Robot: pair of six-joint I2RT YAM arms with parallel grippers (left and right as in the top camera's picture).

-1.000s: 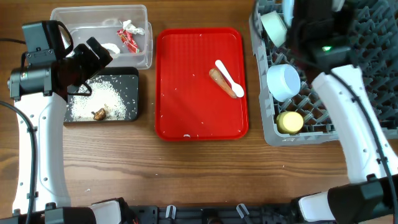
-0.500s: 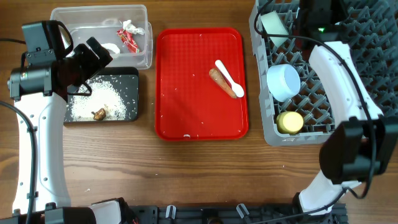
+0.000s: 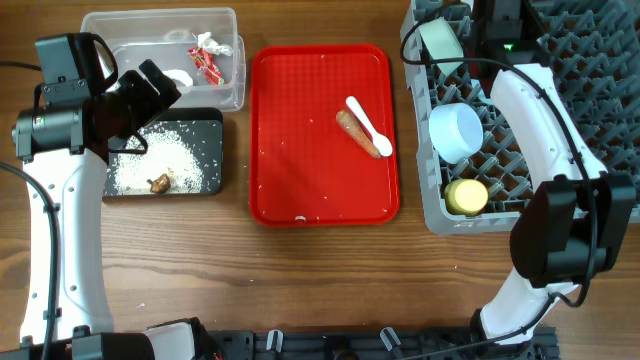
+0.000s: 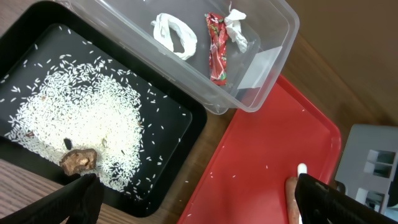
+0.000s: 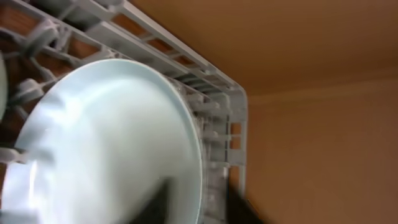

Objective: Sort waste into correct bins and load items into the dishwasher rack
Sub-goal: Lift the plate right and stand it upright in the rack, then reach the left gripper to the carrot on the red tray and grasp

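The clear tub (image 3: 225,95) holds the red-and-white wrapper (image 3: 207,62) and a white scrap (image 3: 181,76). The black tray (image 3: 214,130) holds rice (image 3: 165,160) and a brown food bit (image 3: 158,183). The carrot (image 3: 360,133) and white spoon (image 3: 368,124) lie on the red tray (image 3: 300,150). The grey rack (image 3: 560,120) holds two bowls (image 3: 455,130) (image 3: 440,42) and the yellow cup (image 3: 466,196). My left gripper (image 4: 198,185) is open and empty above the bins. My right gripper (image 5: 200,202) is blurred, its fingers apart on either side of the upright pale blue plate's (image 5: 106,143) rim in the rack.
The right arm (image 3: 540,110) stretches over the rack to its far edge, and the gripper is cut off at the top of the overhead view. A few rice grains lie on the red tray. Bare wood table (image 3: 330,280) lies in front.
My right arm has come down and turned near the rack's far edge. The left arm and all the objects have not moved.
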